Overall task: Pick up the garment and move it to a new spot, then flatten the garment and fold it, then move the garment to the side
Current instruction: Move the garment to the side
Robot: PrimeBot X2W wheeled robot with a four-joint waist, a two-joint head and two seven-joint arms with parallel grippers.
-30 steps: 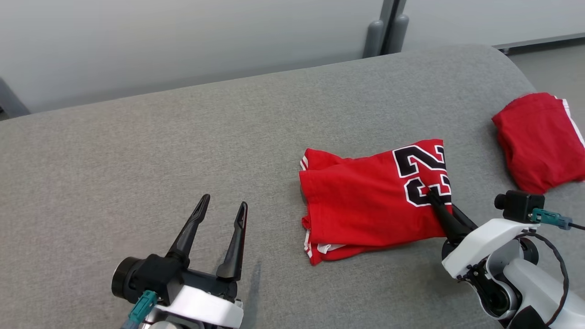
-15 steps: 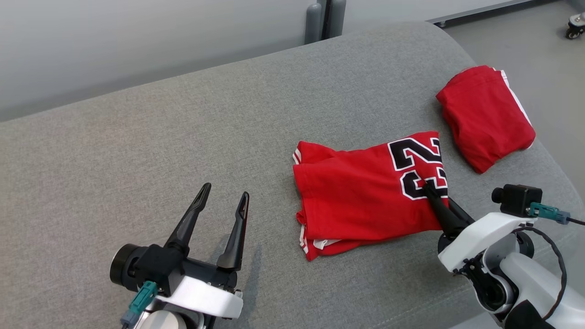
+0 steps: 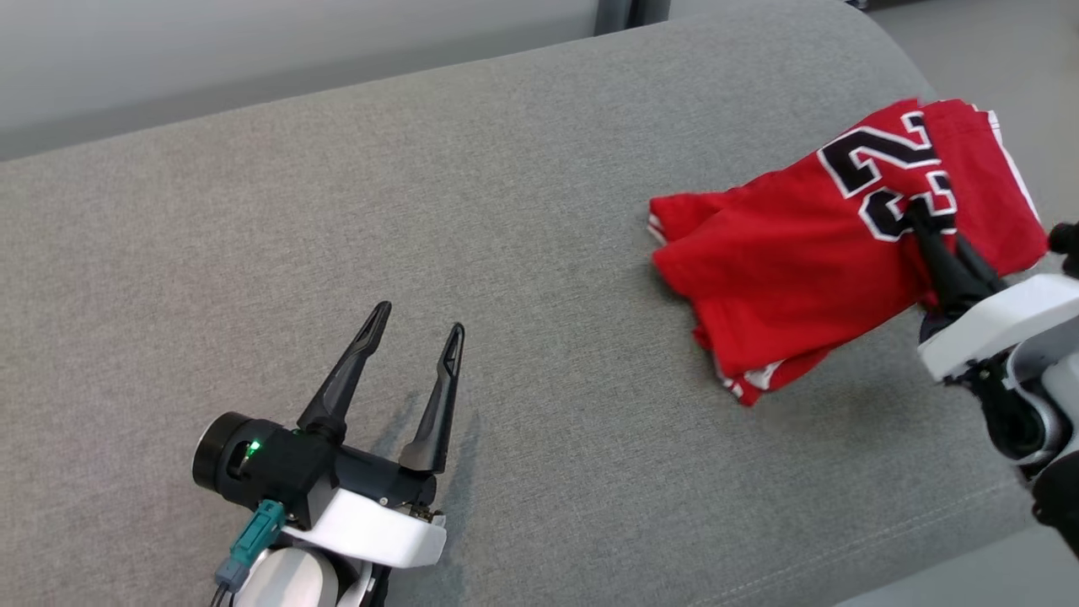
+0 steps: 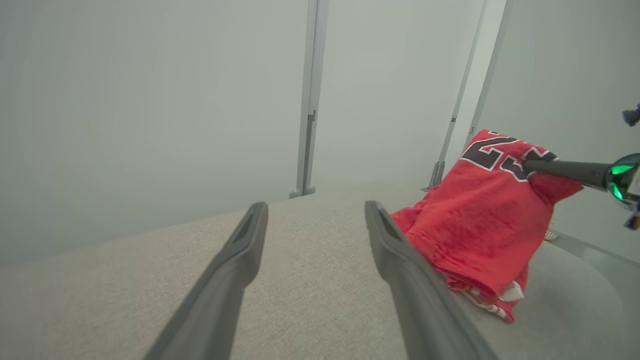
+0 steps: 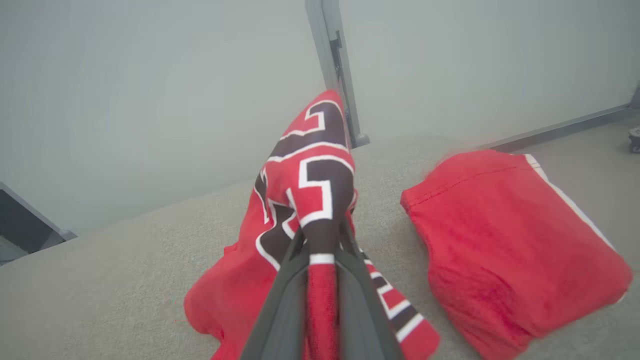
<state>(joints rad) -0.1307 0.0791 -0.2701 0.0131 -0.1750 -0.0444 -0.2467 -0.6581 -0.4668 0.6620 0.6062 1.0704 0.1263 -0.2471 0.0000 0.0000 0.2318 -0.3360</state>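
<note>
The garment (image 3: 784, 270) is a folded red jersey with black numbers, at the right of the grey cloth-covered table (image 3: 506, 169). My right gripper (image 3: 919, 217) is shut on its numbered end and holds that end raised, while the left end trails on the table. In the right wrist view the garment (image 5: 305, 180) is pinched between the closed fingers of the right gripper (image 5: 320, 240). My left gripper (image 3: 420, 319) is held open and empty above the table at lower left. In the left wrist view the left gripper (image 4: 315, 210) stands open, and the garment (image 4: 480, 215) hangs to its right.
A second folded red piece with a white stripe (image 5: 505, 250) lies at the table's right end, and part of it (image 3: 999, 194) shows behind the raised jersey. The table's rounded right edge (image 3: 969, 497) drops to the floor. A pale wall stands beyond the table.
The right gripper has carried the garment's numbered end up and to the right, so it now overlaps the second red piece. The head camera has also shifted. The left gripper stayed open in place.
</note>
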